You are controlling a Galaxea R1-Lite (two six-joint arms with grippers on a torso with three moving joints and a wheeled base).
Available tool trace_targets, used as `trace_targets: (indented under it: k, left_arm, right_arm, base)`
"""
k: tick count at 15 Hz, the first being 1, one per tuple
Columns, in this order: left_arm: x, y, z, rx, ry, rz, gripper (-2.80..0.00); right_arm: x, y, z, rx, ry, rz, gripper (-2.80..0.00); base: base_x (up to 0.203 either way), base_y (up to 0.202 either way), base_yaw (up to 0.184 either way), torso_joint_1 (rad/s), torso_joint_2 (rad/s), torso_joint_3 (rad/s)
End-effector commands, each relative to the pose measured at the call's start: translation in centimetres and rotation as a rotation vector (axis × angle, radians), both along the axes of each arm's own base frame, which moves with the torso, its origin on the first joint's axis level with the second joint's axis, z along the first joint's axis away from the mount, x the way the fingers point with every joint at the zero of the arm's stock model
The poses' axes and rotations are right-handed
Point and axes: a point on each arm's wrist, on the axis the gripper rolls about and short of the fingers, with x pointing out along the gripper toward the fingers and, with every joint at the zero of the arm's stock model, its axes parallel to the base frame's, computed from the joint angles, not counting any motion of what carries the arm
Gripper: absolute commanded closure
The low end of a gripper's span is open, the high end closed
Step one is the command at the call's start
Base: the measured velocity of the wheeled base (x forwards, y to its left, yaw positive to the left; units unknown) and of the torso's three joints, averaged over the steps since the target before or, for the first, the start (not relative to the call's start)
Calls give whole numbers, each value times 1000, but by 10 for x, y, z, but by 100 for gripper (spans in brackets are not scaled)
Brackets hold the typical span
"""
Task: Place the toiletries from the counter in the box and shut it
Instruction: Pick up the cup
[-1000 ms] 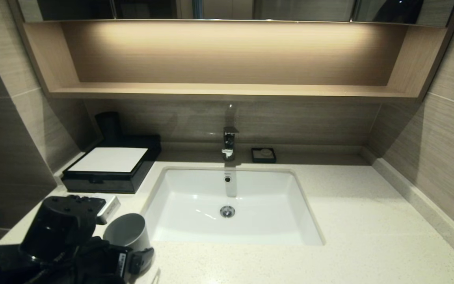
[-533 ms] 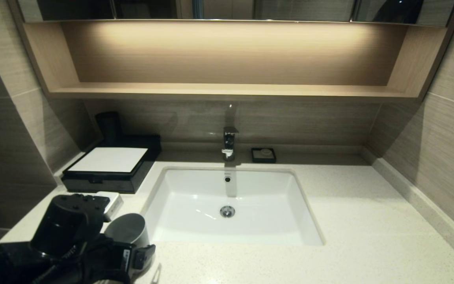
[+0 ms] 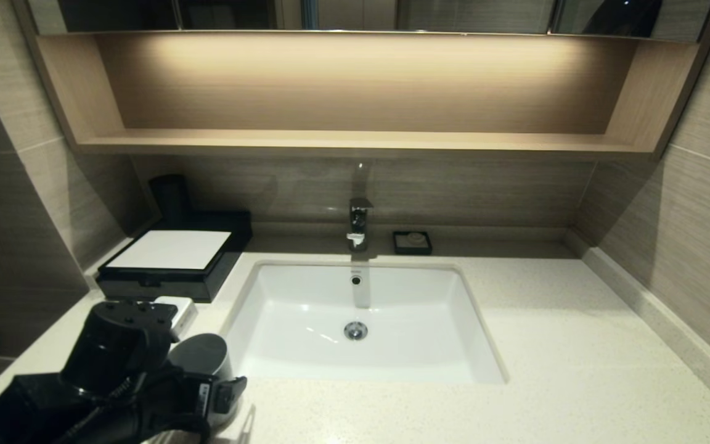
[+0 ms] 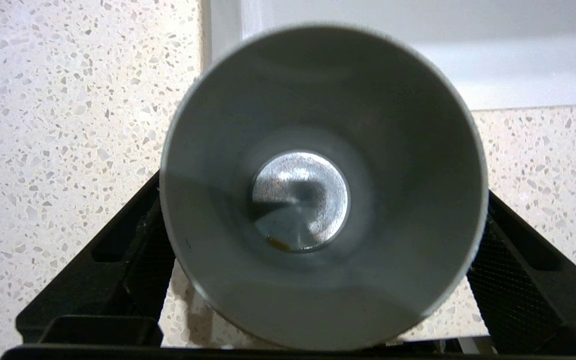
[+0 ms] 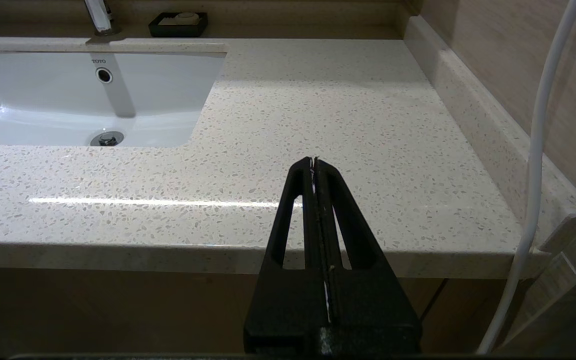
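The black box (image 3: pixel 158 285) with its white top panel lies closed at the back left of the cream speckled counter (image 3: pixel 577 345). My left gripper (image 3: pixel 210 388) is low at the counter's front left, open. Its black fingers (image 4: pixel 118 250) stand on either side of the upright grey cup (image 4: pixel 318 280), which rests on the counter (image 4: pixel 68 125). The cup (image 3: pixel 204 357) stands by the sink's left rim. A small whitish flat thing shows at my left arm, in front of the box; I cannot tell whether it is a sachet. My right gripper (image 5: pixel 314 162) is shut and empty, before the counter's front right edge.
The white sink (image 3: pixel 361 364) fills the middle of the counter, with the tap (image 3: pixel 358 225) behind it and a small black soap dish (image 3: pixel 412 242) to its right. A dark cylinder (image 3: pixel 170 194) stands behind the box. A wooden shelf (image 3: pixel 355 142) runs above.
My left arm has moved a little forward and to the right, closing in round the grey cup. The cup, the box and the right arm have stayed put.
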Motion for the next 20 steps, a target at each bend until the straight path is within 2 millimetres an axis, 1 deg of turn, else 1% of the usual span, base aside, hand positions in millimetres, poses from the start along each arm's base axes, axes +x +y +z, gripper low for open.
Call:
trace_targets:
  k: [1, 2, 3, 4, 8, 12, 13, 15, 18, 20]
  left_arm:
    - [5, -1, -3, 5, -4, 23, -280]
    - [6, 0, -3, 3, -12, 33, -280]
    - [6, 0, -3, 2, -13, 37, -56]
    - [7, 1, -3, -1, -16, 42, 0]
    - [5, 2, -5, -1, -10, 45, 0]
    - [4, 3, 1, -21, -42, 50, 0]
    - [3, 4, 7, -34, -66, 51, 0]
    - [2, 7, 24, -68, -134, 62, 0]
    - [8, 15, 48, -75, -171, 102, 0]
    - [16, 20, 62, -79, -190, 136, 0]
  right_arm:
    - [0, 0, 0, 0, 0, 0, 0]
    - [0, 0, 0, 0, 0, 0, 0]
    - [0, 0, 0, 0, -2, 0, 0]
    - [0, 0, 0, 0, 0, 0, 0]
    - [0, 0, 0, 0, 0, 0, 0]
    - [0, 0, 0, 0, 1, 0, 0]
    - [0, 0, 0, 0, 1, 0, 0]
    - [0, 0, 0, 0, 1, 0, 0]
    - [0, 0, 0, 0, 1, 0, 0]
    - [0, 0, 0, 0, 0, 0, 0]
  base:
    - [0, 0, 0, 0, 0, 0]
    - [0, 0, 0, 0, 0, 0]
    - [0, 0, 0, 0, 0, 0]
    - [0, 0, 0, 0, 0, 0]
    - [0, 0, 0, 0, 0, 0]
    - [0, 0, 0, 0, 0, 0]
    - [0, 0, 0, 0, 0, 0]
    - [0, 0, 0, 0, 0, 0]
    - [0, 0, 0, 0, 0, 0]
    - [0, 0, 0, 0, 0, 0]
